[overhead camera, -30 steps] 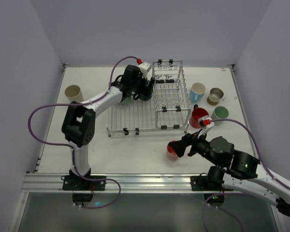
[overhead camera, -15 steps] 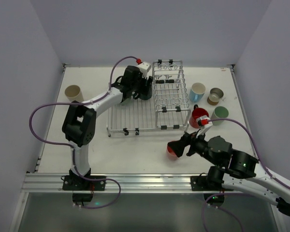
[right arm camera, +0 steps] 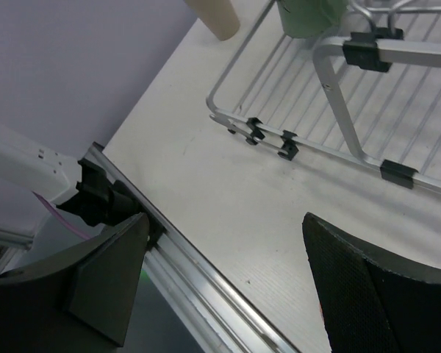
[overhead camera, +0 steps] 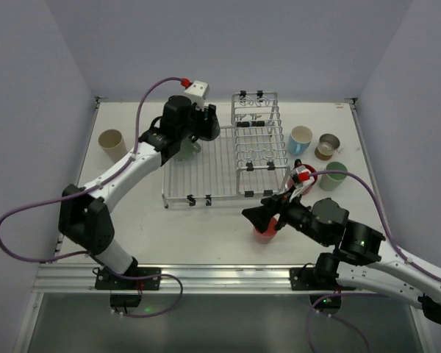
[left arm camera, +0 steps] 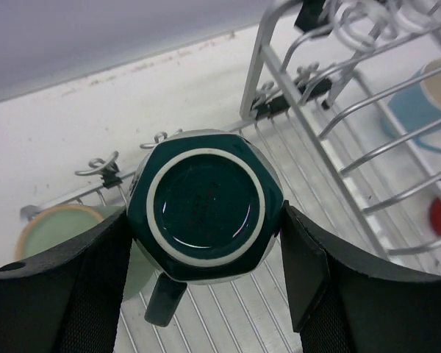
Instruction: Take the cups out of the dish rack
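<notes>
White-topped and walled in pale lavender, the table was viewed from above with both arms reaching over it. At its far left a beige cup was set alone, well apart from the dish rack. Next, the left pincer was clenched on a dark teal cup, which was gripped between the two black fingers with its base turned up to the wrist camera, over the far end of the flat grid. Just beside it, a pale green cup was seen on that grid. Further right, the raised section of the rack was seen with its upright prongs.

In front of the rack the right pincer was spread wide with nothing between its fingers. It was held high over the table, with a red cup just beside it. A red mug was partly hidden behind the right arm. On the table right of the rack three more were set — a light blue cup, a tan cup and a sage green cup.
</notes>
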